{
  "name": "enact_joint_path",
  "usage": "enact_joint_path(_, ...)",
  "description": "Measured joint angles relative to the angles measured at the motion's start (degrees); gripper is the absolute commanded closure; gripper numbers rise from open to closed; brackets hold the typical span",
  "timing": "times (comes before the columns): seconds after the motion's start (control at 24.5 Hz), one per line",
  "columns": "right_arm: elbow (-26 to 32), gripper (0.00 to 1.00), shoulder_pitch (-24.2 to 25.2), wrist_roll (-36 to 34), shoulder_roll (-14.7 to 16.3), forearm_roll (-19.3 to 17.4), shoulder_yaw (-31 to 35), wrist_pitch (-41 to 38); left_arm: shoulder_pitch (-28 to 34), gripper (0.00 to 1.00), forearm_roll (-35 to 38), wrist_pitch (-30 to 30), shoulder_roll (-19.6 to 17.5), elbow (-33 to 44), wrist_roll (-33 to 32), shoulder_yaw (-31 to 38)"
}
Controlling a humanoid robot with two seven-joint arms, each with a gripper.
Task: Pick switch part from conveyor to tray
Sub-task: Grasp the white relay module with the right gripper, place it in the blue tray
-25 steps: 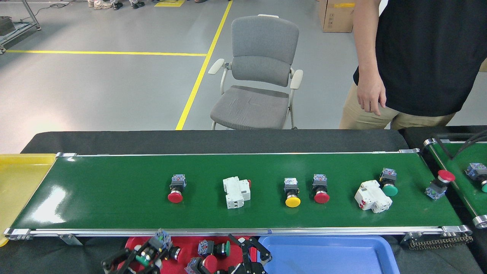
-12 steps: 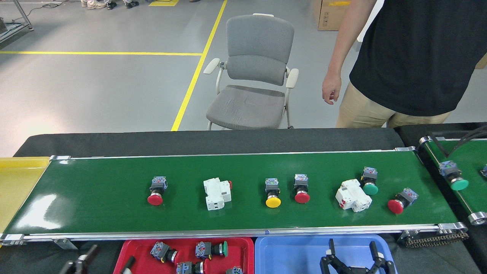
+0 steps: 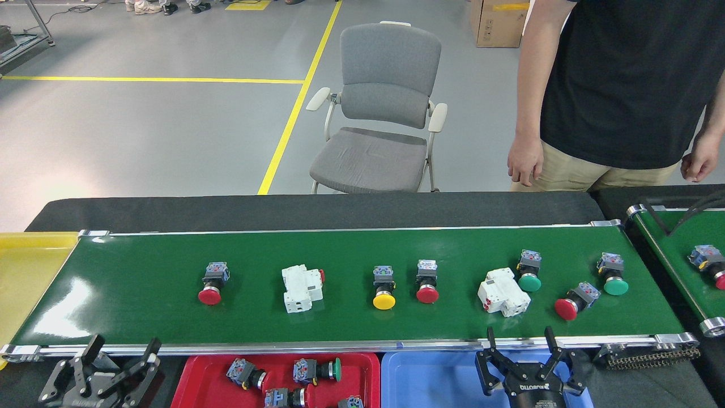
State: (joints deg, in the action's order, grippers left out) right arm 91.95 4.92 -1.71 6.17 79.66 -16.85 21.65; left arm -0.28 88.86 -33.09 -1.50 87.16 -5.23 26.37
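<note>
- While hovering empty above the blue tray, the right claw is spreading its fingers wide; white lettering is visible on its body.
- Left claw is gaping empty at the near left, beside the red tray holding button switches.
- White switch part is lying on the conveyor just beyond the right claw, long axis slanting near-right.
</note>
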Motion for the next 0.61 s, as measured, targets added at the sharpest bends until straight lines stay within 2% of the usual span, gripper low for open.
enact_joint_path(0.29, -6.4, 0.0, -6.0, 1.5, -2.2, 0.0, -2.3, -0.5, -10.6, 0.01, 3.7, 6.2, -0.7, -14.1, -0.8, -5.8)
enact_joint_path(0.45, -9.2, 0.0, -9.4, 1.8, -3.5, 0.0, -4.4, -0.5, -13.3, 0.01, 3.8, 9.3, -3.8, -19.9, -0.9, -6.6)
enact_joint_path(0.53, -11.6, 0.0, -11.6, 1.8, -4.3, -0.1, -5.2, -0.6, -15.8, 0.08, 3.8, 12.2, -4.2, -24.1, -1.0, -8.6)
enact_joint_path(0.57, -13.2, 0.0, -12.7, 1.8, -4.9, -0.1, -5.5, -0.6, -17.2, 0.16, 3.8, 13.8, -4.3, -26.0, -1.0, -9.5)
enact_joint_path(0.61, -15.0, 0.0, -14.1, 1.8, -5.7, -0.1, -5.7, -0.6, -18.7, 0.29, 3.8, 15.9, -4.7, -28.5, -0.9, -10.8)
